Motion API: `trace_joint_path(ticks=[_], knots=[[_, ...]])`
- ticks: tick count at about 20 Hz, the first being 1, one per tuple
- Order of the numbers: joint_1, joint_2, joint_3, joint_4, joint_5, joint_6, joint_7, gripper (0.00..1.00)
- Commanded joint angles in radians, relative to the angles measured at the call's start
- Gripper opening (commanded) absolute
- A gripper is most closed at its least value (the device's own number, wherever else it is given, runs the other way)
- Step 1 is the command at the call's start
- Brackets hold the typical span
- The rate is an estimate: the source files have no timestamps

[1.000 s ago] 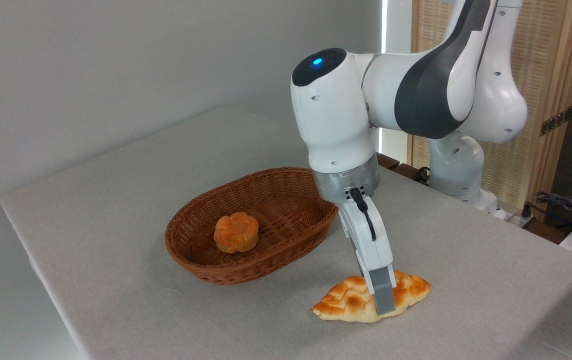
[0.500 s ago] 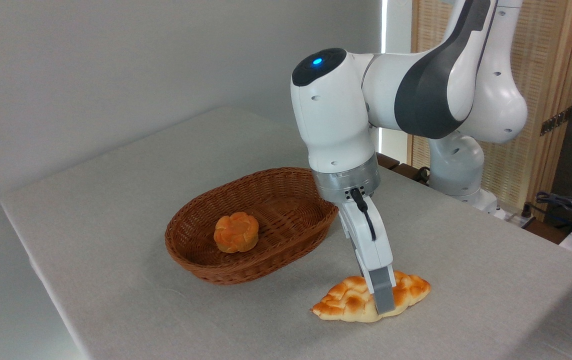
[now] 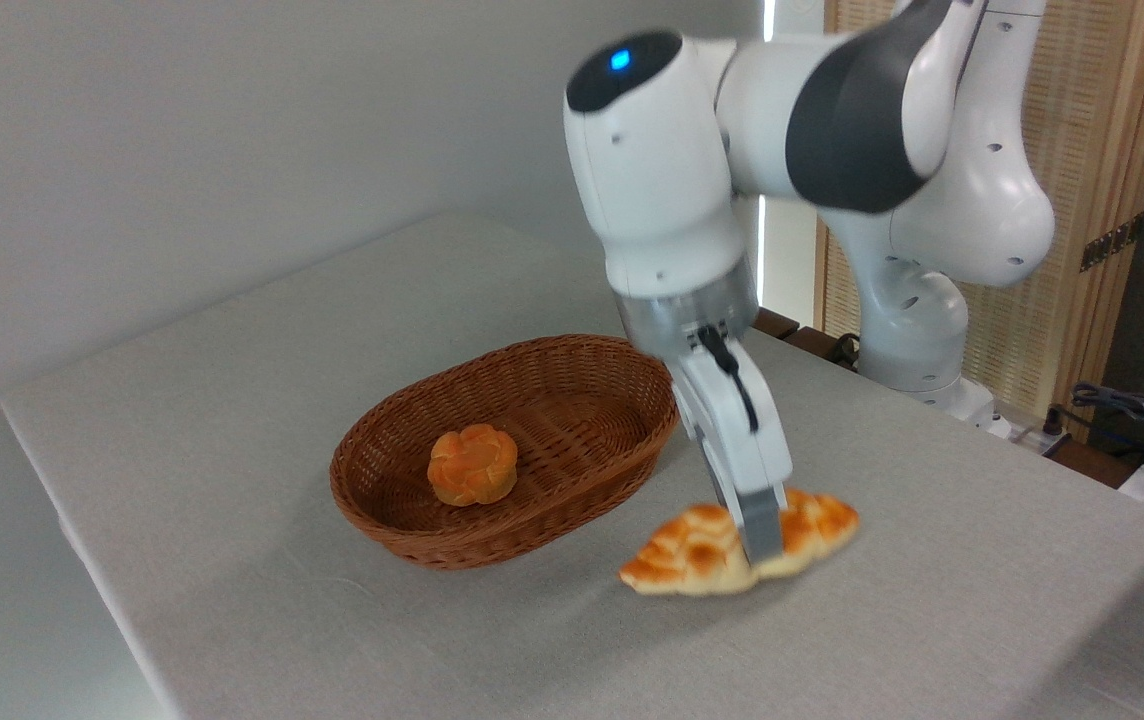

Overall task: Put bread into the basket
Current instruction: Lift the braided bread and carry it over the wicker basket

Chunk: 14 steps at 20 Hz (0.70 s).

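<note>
Bread (image 3: 702, 552), a long braided loaf with pointed ends and golden-brown toasted patches, is clamped across its middle by the tool (image 3: 760, 535) of the white Franka arm (image 3: 692, 190); the grey fingertip (image 3: 761, 530) on the near side presses against the loaf's near flank while the other finger is hidden behind it. The loaf looks blurred and seems to hang just clear of the grey tabletop (image 3: 232, 420), though whether its underside has fully left the cloth is hard to tell. It sits to the right of the wicker basket (image 3: 402, 522) and nearer the camera, close to the basket's right end but apart from it. The basket is oval, reddish-brown and shallow, resting on the tabletop left of the tool. Inside it, towards its left half, lies a small round orange flower-shaped bun (image 3: 472, 463). The arm's wrist leans over the basket's far right rim, with a blue light (image 3: 620, 59) glowing on top of its dark cap. Behind the tabletop on the right stands a slatted wooden screen (image 3: 1102, 150), and cables (image 3: 1132, 405) lie at the far right edge
</note>
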Motion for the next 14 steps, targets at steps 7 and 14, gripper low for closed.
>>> trace_joint_path(ticks=[7,14], knots=[[-0.043,-0.007,-0.149,0.268,-0.232,-0.343,-0.365,0.52],[-0.051,0.062,-0.300,0.258,-0.263,-0.329,-0.537,0.53]])
